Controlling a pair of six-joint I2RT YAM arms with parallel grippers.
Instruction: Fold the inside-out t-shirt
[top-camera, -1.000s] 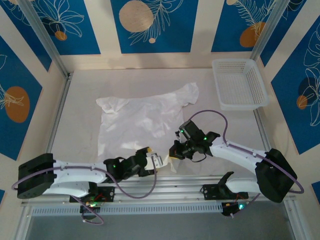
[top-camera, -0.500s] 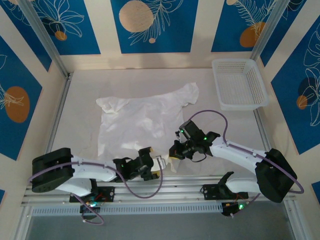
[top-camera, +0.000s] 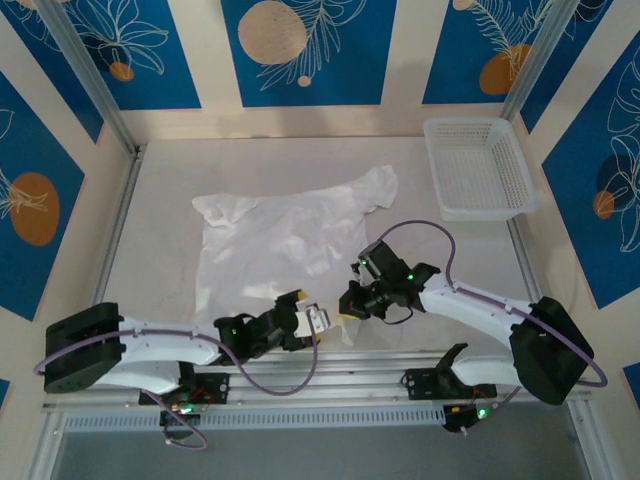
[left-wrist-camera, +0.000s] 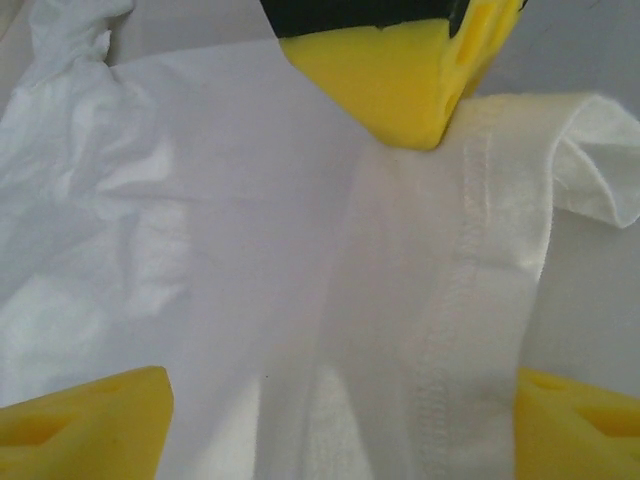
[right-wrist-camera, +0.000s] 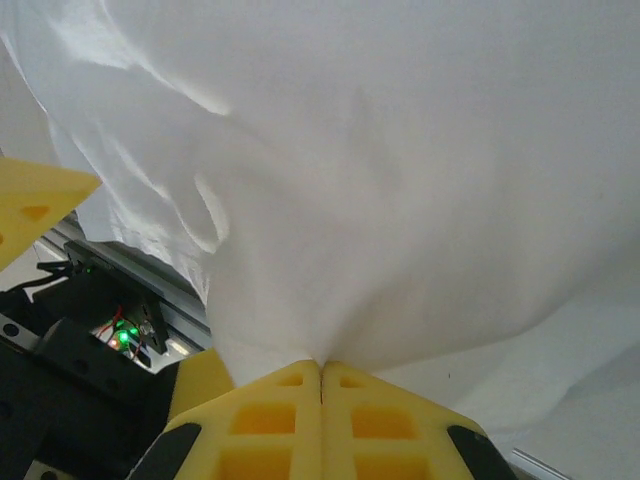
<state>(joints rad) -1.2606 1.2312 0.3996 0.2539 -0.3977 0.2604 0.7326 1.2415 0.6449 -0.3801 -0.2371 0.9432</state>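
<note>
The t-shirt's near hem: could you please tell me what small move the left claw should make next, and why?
Probably close the left claw on the stitched hem: its fingers stand open on either side of that hem, while the right claw is shut on the t-shirt close beside it.

t-shirt (top-camera: 280, 240); white, wrinkled; spread flat mid-table; near hem corner pinched, lifted

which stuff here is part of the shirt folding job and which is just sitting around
Part of the job:
- inside-out t-shirt, spread on the table
- right gripper, shut on the shirt's near edge
- left gripper, open over the stitched hem

Just lying about:
- white lattice basket, at the far right corner, apart from the shirt
</note>
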